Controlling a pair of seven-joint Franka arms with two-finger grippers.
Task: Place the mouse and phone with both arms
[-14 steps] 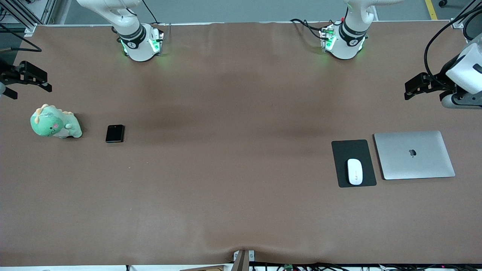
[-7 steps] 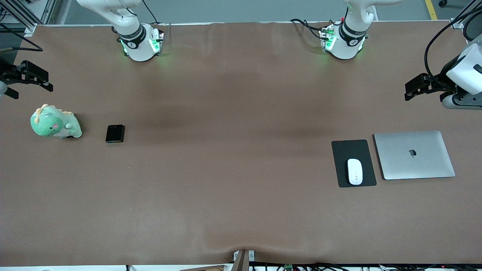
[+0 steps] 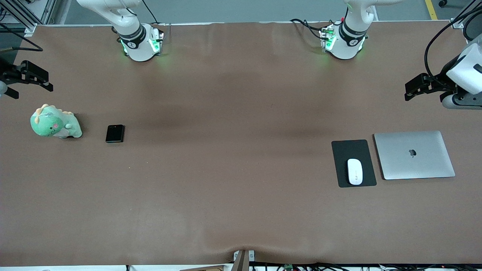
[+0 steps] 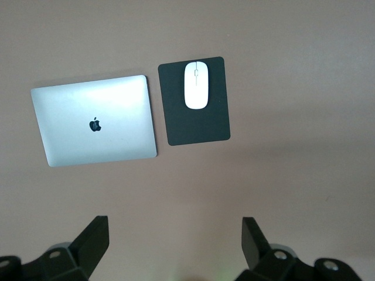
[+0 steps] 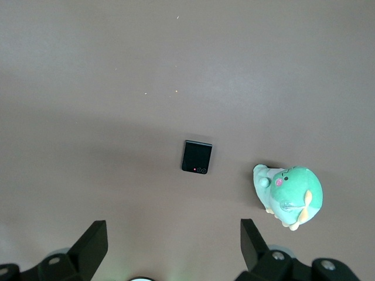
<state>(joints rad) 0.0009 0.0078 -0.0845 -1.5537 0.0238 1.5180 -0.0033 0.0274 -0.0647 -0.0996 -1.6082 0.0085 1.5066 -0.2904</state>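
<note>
The white mouse (image 3: pixel 354 171) lies on a black mat (image 3: pixel 352 150) toward the left arm's end of the table; it also shows in the left wrist view (image 4: pixel 196 85). The black phone (image 3: pixel 115 133) lies flat on the table toward the right arm's end and shows in the right wrist view (image 5: pixel 196 156). My left gripper (image 3: pixel 411 90) hangs high over bare table at its end, open and empty (image 4: pixel 176 234). My right gripper (image 3: pixel 32 88) hangs high over bare table at its end, open and empty (image 5: pixel 174 234).
A closed silver laptop (image 3: pixel 414 155) lies beside the mat, toward the left arm's end (image 4: pixel 94 120). A green plush dinosaur (image 3: pixel 54 122) stands beside the phone, toward the right arm's end (image 5: pixel 290 196). The brown table (image 3: pixel 233 169) stretches between them.
Both grippers have shifted only very slightly. Nothing on the table has moved.
</note>
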